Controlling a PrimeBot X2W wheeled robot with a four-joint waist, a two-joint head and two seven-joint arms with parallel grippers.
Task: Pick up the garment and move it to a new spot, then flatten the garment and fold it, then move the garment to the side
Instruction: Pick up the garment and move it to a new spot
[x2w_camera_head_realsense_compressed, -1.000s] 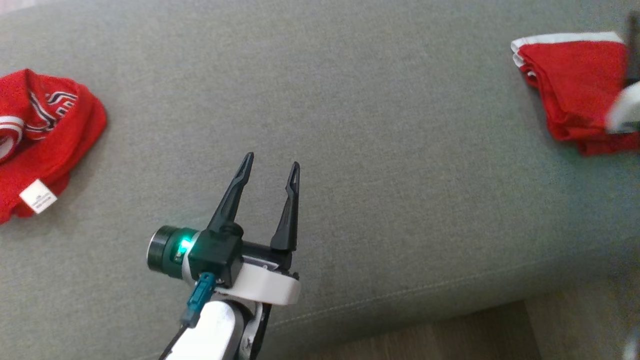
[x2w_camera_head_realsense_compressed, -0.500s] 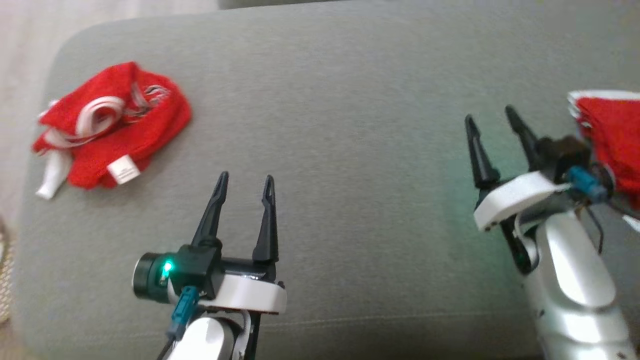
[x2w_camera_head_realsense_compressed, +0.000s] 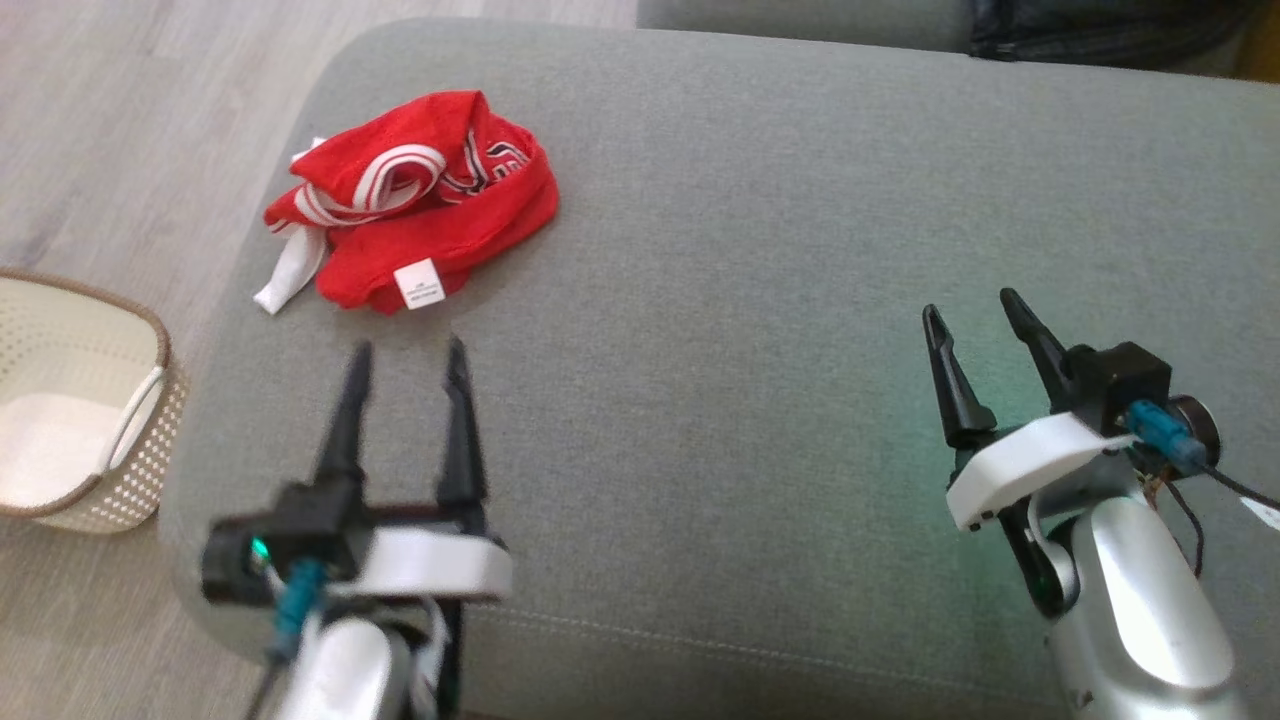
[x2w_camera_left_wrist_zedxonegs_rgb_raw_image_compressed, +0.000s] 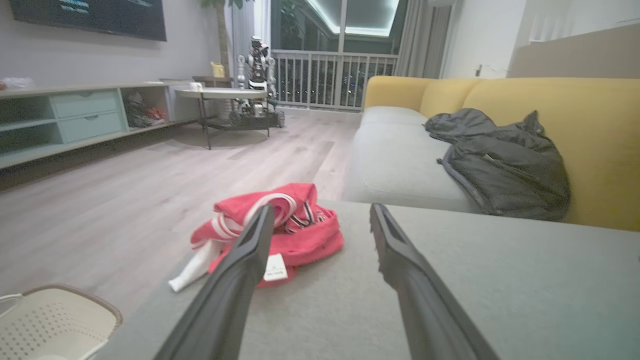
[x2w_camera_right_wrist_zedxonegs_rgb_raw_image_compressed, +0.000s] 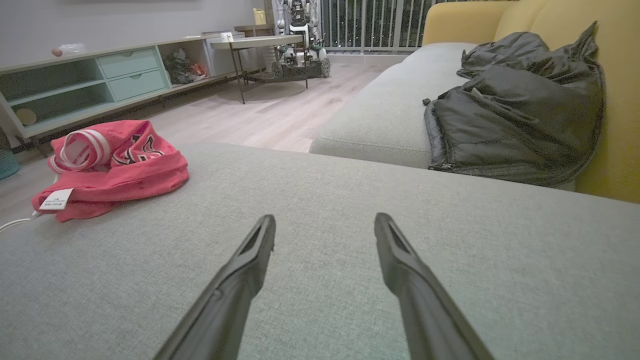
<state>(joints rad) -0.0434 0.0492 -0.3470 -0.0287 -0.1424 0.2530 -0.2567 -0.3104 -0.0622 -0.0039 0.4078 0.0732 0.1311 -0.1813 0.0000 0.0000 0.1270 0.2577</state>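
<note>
The garment, red with white striped trim, lies crumpled in a heap near the far left corner of the grey cushion, close to its edge. A white label shows on the heap's near side, and a white band trails from it toward the cushion's left edge. The left pincer is spread and empty, its fingertips just short of the heap and pointing at it. In the left wrist view the heap sits ahead, mostly behind the finger at that view's left rather than centred in the gap. The right pincer is likewise spread and empty, well apart from the garment on the right side of the cushion. The step in hand is judged to be the first pick-up, not yet begun. To do it well, shift the left pincer slightly so that the bulk of the heap lies between the fingers, then lower the fingertips to the cushion surface before closing. Take a thick fold of the red cloth, not the label or the loose band, since a thin hold there may slip. Lift clear before carrying toward the open middle of the cushion, where both pincers can reach. Keep the travel away from the edge and from the basket on the floor beside it.
</note>
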